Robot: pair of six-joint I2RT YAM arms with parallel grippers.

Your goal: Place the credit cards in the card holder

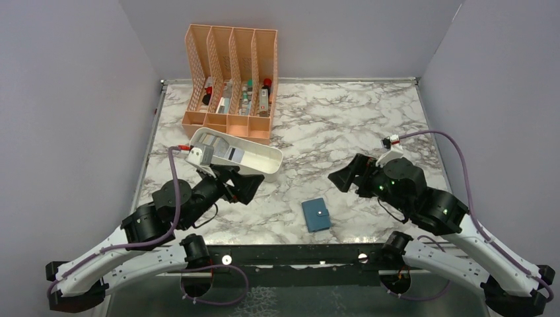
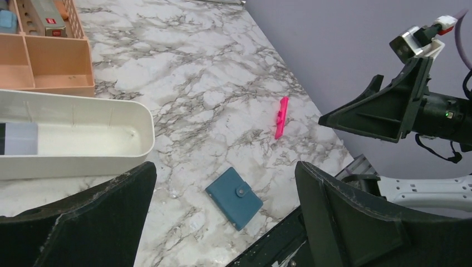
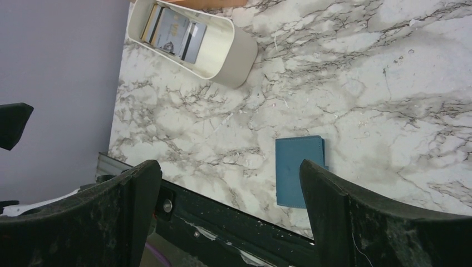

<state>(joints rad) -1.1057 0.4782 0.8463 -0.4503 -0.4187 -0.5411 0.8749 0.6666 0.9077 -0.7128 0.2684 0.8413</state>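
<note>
1. Both pincers are spread wide with nothing in them. The left gripper (image 1: pixel 247 183) hangs just beside the white tray (image 1: pixel 264 165), and the right gripper (image 1: pixel 345 173) sits up and to the right of the wallet (image 1: pixel 317 214).
2. The wallet lies flat and snapped shut on the marble table (image 1: pixel 343 125), between the two arms and close to the near edge. The cards (image 3: pixel 172 34) are over in one end of the white tray.
3. Biggest worry imo: the wallet looks light, so a sideways nudge while popping the snap could slide it onto the black rail (image 1: pixel 290 254).
4. The cards are thin and sit low behind the tray's sides. A finger catching the rim could drag the tray or pick up two cards at once.
5. Both arms point at the same patch, so they could bump if they go in together.
6. Room: there's plenty of bare marble mid-table and back right. The peach organizer (image 1: pixel 231 46) blocks the back left, a small pink thing (image 2: pixel 281 117) lies on the right, and walls close in on both sides.
</note>
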